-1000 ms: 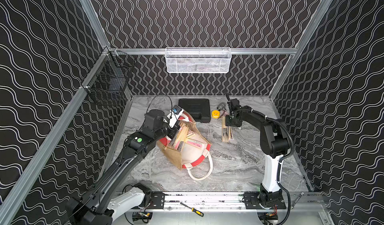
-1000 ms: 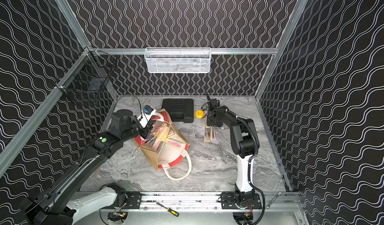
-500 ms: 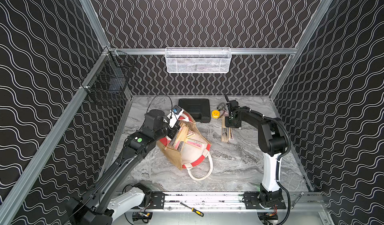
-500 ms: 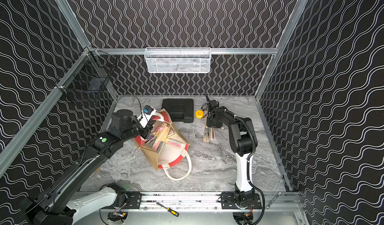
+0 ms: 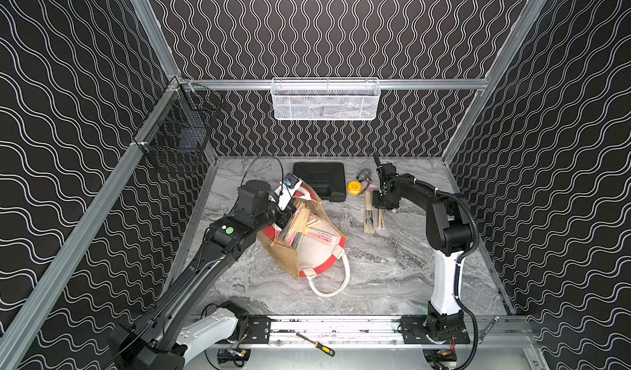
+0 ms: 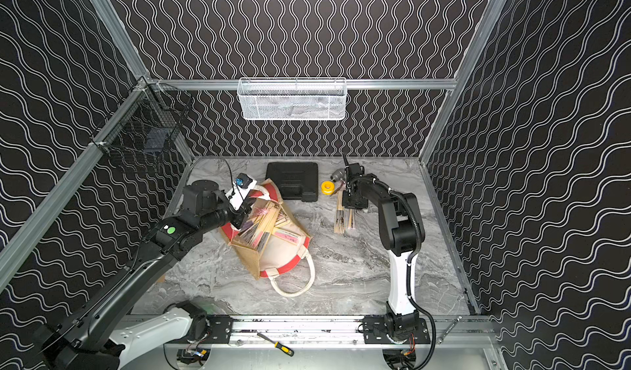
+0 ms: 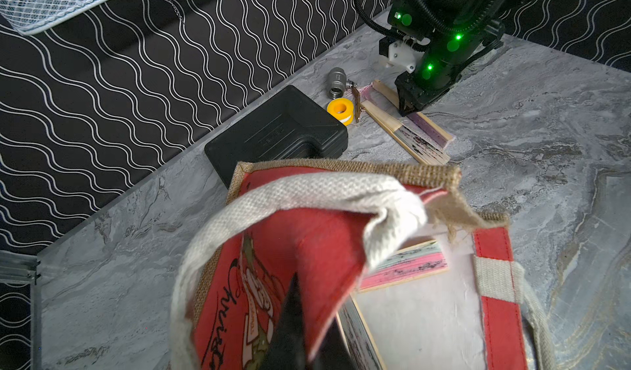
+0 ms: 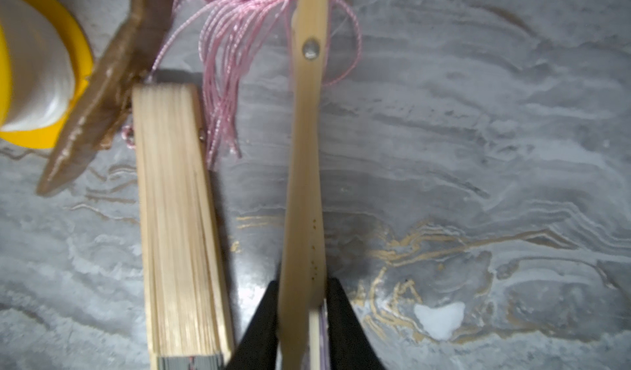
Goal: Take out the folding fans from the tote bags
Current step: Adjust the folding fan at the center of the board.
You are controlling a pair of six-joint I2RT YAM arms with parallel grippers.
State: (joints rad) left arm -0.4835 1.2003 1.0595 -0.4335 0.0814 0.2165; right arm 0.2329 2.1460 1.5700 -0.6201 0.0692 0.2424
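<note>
The tan jute tote bag (image 5: 288, 257) (image 6: 251, 260) lies tipped on the marble table, mouth toward my left arm, with several folding fans (image 5: 296, 222) (image 6: 258, 229) inside. My left gripper (image 7: 314, 303) (image 5: 289, 210) is shut on the bag's red printed side panel (image 7: 290, 231), one finger on each face. A pink fan (image 7: 409, 269) rests on the white lining. Two closed fans (image 5: 370, 216) (image 6: 340, 216) lie on the table to the right. My right gripper (image 8: 302, 289) (image 5: 384, 207) is down on them, its fingers pressed against both sides of the slim bamboo fan (image 8: 305, 146); the thicker fan (image 8: 177, 231) lies beside it.
A flat black case (image 5: 321, 180), a yellow tape roll (image 5: 354, 187) and a metal valve (image 5: 363, 175) sit behind the fans. A white mesh basket (image 5: 324, 100) hangs on the back wall, a black wire basket (image 5: 177, 139) on the left. A screwdriver (image 5: 317, 342) lies by the front rail.
My right gripper's fingers have closed in onto the slim fan on the table. The left arm and the bag have stayed put.
</note>
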